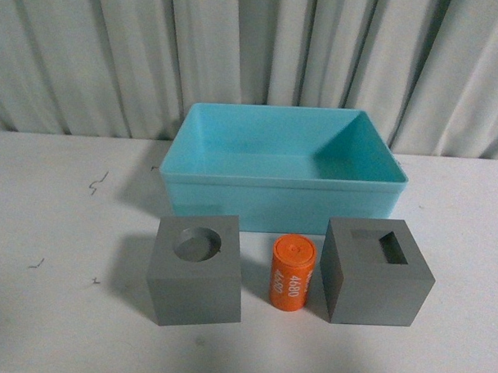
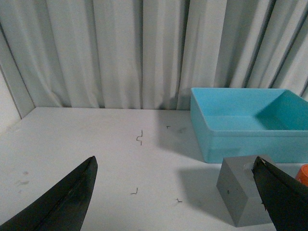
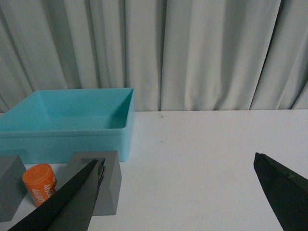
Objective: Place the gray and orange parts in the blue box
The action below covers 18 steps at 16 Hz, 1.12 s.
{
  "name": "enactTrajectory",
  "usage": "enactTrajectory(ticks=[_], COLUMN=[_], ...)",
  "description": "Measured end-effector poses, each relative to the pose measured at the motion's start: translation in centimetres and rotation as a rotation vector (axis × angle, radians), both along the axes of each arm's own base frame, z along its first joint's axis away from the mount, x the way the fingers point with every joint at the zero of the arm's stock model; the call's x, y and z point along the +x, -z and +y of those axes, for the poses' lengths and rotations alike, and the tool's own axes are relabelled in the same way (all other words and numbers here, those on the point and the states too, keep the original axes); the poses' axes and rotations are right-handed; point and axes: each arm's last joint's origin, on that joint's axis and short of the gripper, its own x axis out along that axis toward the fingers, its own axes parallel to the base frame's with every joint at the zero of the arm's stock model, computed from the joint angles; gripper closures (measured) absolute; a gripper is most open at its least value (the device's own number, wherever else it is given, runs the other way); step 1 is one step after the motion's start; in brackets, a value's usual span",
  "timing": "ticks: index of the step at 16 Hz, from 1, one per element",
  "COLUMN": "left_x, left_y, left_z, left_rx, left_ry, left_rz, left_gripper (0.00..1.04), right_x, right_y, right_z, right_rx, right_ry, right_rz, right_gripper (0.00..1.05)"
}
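Gray and orange parts: matte gray cube with round hole [image 1: 195, 270], orange cylinder marked "4680" [image 1: 292, 272] and matte gray slotted cube [image 1: 377, 271] stand in a row on the white desk [image 1: 56, 311], just before the turquoise plastic box [image 1: 281, 200]. Left gripper [image 2: 175, 159] and right gripper [image 3: 176, 158] are spread wide, holding nothing, clear of the parts.

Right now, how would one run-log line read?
blue box: empty | round-hole cube, orange cylinder, slot cube: on table | left end effector: open | right end effector: open

Front view looks down on the blue box [image 1: 281, 206]; both wrist views (low, level) share it from either side.
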Motion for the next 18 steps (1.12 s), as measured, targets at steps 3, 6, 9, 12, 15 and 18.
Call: enactTrajectory(ticks=[3,6,9,12,15,18], left_x=[0.00,0.00,0.00,0.00,0.00,0.00], left_y=[-0.01,-0.01,-0.01,-0.01,-0.01,-0.01], left_z=[0.00,0.00,0.00,0.00,0.00,0.00], left_rx=[0.000,0.000,0.000,0.000,0.000,0.000], left_ry=[0.000,0.000,0.000,0.000,0.000,0.000], left_rz=[0.000,0.000,0.000,0.000,0.000,0.000], left_gripper=[0.07,0.07,0.07,0.07,0.07,0.07], right_x=[0.00,0.00,0.00,0.00,0.00,0.00], right_y=[0.00,0.00,0.00,0.00,0.00,0.00], right_z=[0.00,0.00,0.00,0.00,0.00,0.00], right_rx=[0.000,0.000,0.000,0.000,0.000,0.000], right_ry=[0.000,0.000,0.000,0.000,0.000,0.000], right_rz=[0.000,0.000,0.000,0.000,0.000,0.000], right_gripper=[0.06,0.06,0.06,0.06,0.06,0.06])
